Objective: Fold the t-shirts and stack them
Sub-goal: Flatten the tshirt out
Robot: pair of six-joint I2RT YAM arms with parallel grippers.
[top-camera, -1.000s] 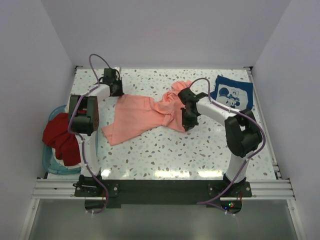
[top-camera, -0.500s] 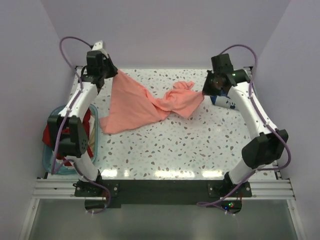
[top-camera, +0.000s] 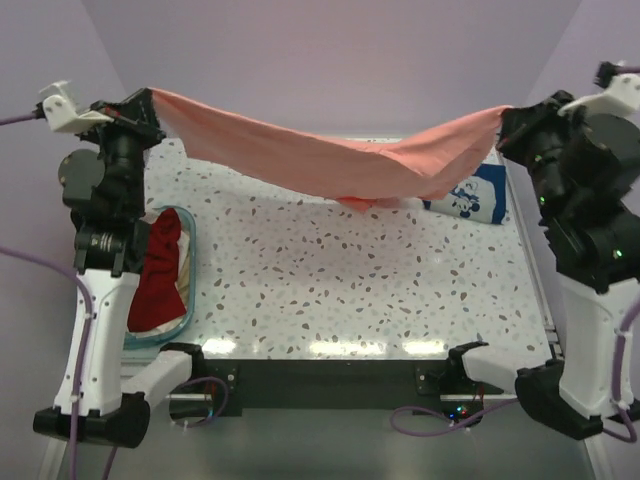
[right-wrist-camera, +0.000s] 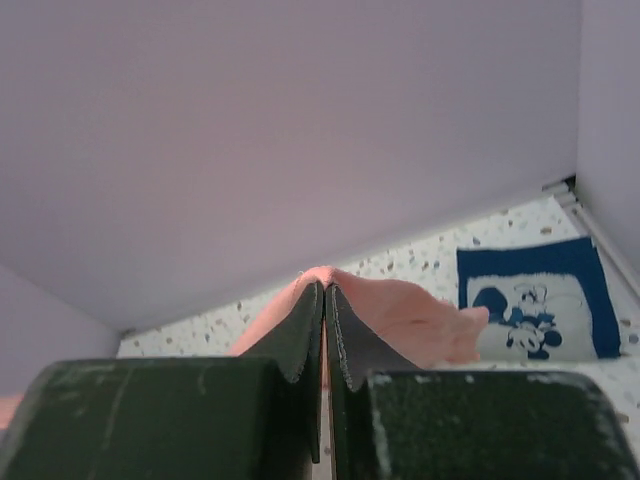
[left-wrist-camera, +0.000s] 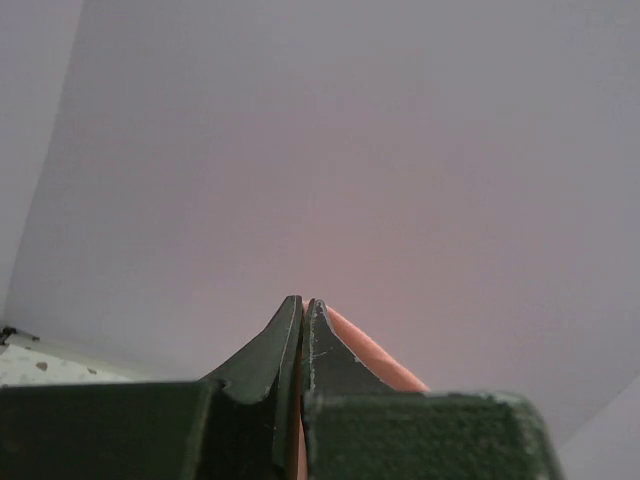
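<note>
At the far left the teal basket [top-camera: 193, 255] stands at the edge of the table [top-camera: 350, 300], and a dark red t-shirt [top-camera: 160, 265] lies crumpled inside it, not folded. Whether more cloth lies under it I cannot tell.

Above the basket the left gripper [top-camera: 147, 99] is raised high. In the left wrist view its fingers are pressed together with a thin strip of pink cloth between them, so it is clenched on one corner of the salmon-pink t-shirt [top-camera: 330, 160].

This shirt hangs in the air between the two arms like a hammock. It sags in the middle, and its lowest fold comes down over the far part of the table – I cannot say whether it touches the surface. It is spread wide but not flat, and no fold is made in it yet.

To the right, partly behind the hanging pink cloth, the navy blue t-shirt [top-camera: 472, 195] with the white cartoon print lies on the table as a neat rectangle. I judge that this one is already folded and marks the place for the stack.

At the far right the right gripper [top-camera: 504, 118] is also lifted high; in the right wrist view its fingers pinch the other end of the pink shirt.

So the task seems less than half done – one shirt folded, one in hand that must be laid down flat, folded and put on the navy one, and the red one waiting in the basket.
</note>
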